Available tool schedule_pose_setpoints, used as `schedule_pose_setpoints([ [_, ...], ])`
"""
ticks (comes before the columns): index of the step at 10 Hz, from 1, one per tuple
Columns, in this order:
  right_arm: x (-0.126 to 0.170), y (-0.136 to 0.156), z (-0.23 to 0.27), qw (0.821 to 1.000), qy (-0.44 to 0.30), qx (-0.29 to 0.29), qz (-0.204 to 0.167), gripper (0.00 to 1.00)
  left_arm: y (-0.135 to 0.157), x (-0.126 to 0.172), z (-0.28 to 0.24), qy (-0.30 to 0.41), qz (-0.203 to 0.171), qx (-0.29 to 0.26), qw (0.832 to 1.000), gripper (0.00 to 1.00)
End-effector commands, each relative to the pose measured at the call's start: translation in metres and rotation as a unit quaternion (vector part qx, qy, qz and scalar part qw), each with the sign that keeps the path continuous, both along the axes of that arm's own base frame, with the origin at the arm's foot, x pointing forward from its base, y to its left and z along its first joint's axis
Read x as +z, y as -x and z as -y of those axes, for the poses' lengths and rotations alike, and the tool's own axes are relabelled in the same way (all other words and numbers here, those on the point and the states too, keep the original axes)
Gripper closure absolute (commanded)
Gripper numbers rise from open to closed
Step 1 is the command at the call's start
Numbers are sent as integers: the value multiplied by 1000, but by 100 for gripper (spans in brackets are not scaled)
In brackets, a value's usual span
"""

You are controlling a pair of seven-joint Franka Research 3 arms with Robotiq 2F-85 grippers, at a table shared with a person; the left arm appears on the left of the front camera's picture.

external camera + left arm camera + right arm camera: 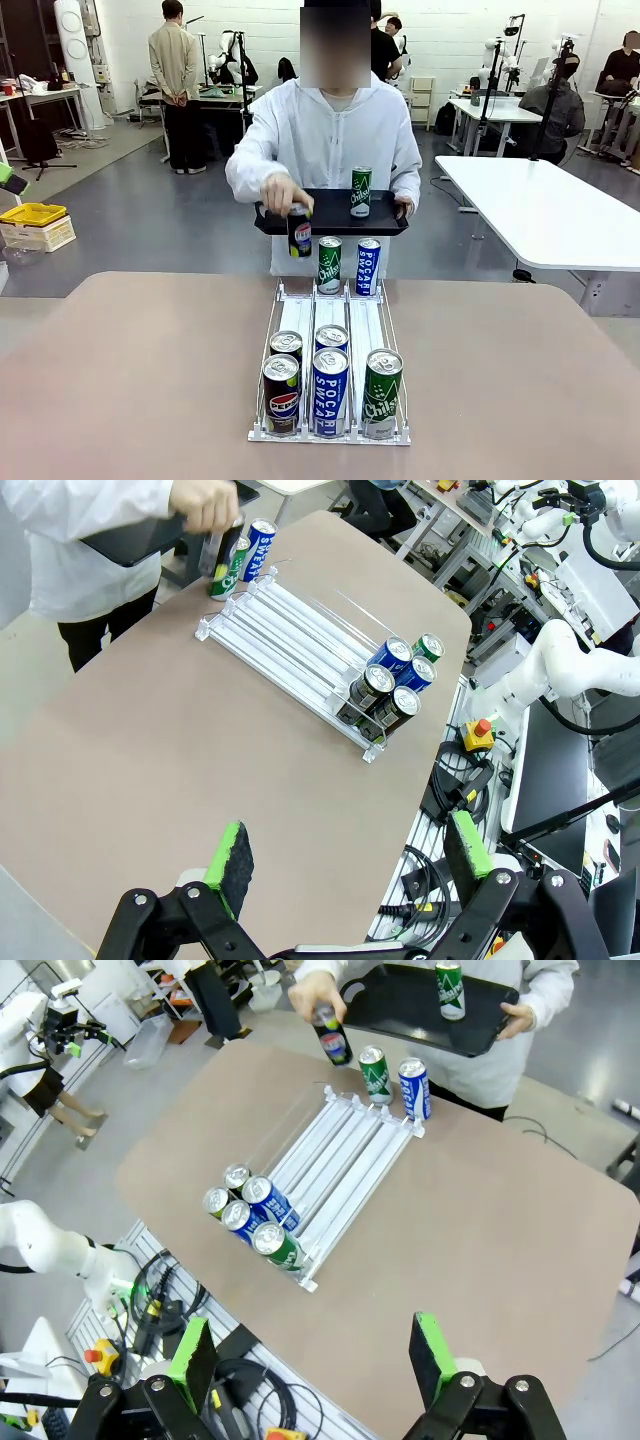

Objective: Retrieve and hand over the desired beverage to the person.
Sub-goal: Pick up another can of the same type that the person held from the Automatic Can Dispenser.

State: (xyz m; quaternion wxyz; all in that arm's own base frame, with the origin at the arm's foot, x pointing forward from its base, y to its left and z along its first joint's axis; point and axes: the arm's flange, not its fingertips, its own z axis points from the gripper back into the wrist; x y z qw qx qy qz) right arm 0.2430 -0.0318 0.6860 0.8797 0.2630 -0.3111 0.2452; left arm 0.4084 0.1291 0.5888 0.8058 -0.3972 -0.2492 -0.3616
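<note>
Front view: I am looking across the worktop [130, 370] at the person [330, 130], who is carrying a black tray [325, 215] in one hand. The other hand [285, 193] is gripping a dark can [299, 233] at the far end of the rack [300, 318]. One green can [361, 192] is standing upright on the tray. I am judging that stocking is under way and that retrieval and handover are both not yet begun. I cannot tell which can is the desired beverage. At the rack's near end I am reading "PEPSI" [282, 395], "POCARI SWEAT" [330, 392] and a green script that looks like "Chilsung" [382, 394]. A second green can [329, 265] and a second blue Pocari can [368, 267] are standing at the far end.

Left wrist view: the left fingers [232, 865] are standing wide apart and holding nothing, hovering well away from the rack [290, 630]. The cluster of cans [395, 680] is sitting at the rack's end nearer me. The print is too small to read.

Right wrist view: the right fingers [195, 1360] are likewise spread wide and empty, high above the worktop [480, 1220]. I am making out blue and green labels on the far cans [392, 1078], but no lettering clearly.
</note>
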Motion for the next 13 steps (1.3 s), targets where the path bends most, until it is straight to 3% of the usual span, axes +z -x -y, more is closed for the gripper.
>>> schedule_pose_setpoints([
  [1, -1, 1, -2, 1000, -1, 3, 1, 0, 1, 3, 0, 6, 0, -1, 1000, 0],
  [13, -1, 1, -2, 1000, -1, 3, 1, 0, 1, 3, 0, 6, 0, -1, 1000, 0],
])
